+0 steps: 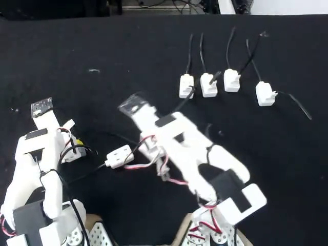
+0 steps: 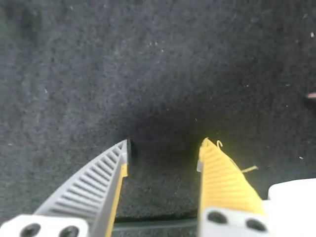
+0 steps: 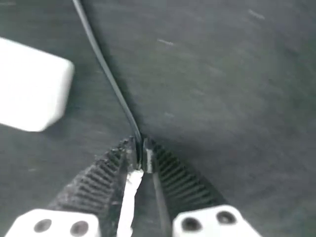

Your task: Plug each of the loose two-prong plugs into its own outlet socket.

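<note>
White plastic outlet socket (image 1: 120, 156): slots blurred. Beyond it your right pincer (image 3: 140, 143) clenches a thin black cord (image 3: 106, 69); left pincer (image 2: 163, 145) released.

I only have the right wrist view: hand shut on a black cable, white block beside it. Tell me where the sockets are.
Observer: Four white sockets sit in a row at the table's far side, each trailing a black cord.
Operator: Report the left hand.
Observer: The left hand is open over bare black cloth, gripping nothing.
Operator: Place that white block.
Observer: That white socket lies between the two arms, well short of the row.
</note>
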Controlling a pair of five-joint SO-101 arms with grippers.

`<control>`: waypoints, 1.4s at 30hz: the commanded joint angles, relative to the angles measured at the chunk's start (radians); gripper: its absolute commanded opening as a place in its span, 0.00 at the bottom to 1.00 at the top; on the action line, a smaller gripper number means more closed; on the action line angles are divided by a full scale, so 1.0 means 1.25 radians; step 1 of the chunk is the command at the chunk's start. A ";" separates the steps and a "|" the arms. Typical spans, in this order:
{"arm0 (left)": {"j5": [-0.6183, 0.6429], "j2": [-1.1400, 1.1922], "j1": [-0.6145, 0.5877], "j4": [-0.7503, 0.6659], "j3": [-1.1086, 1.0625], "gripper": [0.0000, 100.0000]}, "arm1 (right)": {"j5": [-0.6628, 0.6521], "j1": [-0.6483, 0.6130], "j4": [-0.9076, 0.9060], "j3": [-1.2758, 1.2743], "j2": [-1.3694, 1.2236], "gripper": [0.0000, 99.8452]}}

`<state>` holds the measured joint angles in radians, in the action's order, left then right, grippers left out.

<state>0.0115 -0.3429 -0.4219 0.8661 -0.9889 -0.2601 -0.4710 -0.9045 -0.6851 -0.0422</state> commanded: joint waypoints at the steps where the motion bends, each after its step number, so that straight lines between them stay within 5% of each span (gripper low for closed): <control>1: 0.009 -0.018 -0.015 -0.004 0.019 0.23 | 0.011 0.137 -0.018 0.012 0.063 0.01; 8: 0.009 -0.018 -0.015 -0.004 0.020 0.23 | 0.164 0.295 -0.144 -0.006 0.206 0.01; 18: 0.009 -0.018 -0.015 -0.006 0.017 0.23 | 0.178 0.309 -0.156 -0.078 0.245 0.04; 23: 0.009 -0.018 -0.015 -0.007 0.015 0.23 | 0.101 0.309 -0.161 -0.074 0.246 0.19; 29: 0.009 -0.018 -0.014 -0.007 0.015 0.23 | 0.012 0.331 -0.178 -0.071 0.246 0.20; 37: 0.009 -0.018 -0.014 -0.007 0.018 0.23 | -0.204 0.454 -0.257 -0.062 0.300 0.08; 42: 0.009 -0.018 -0.014 -0.007 0.018 0.23 | -0.302 0.423 -0.248 -0.139 0.306 0.04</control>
<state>0.0115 -0.3429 -0.4235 0.8661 -0.9889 -0.5838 0.0813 -1.2144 -0.8216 0.2984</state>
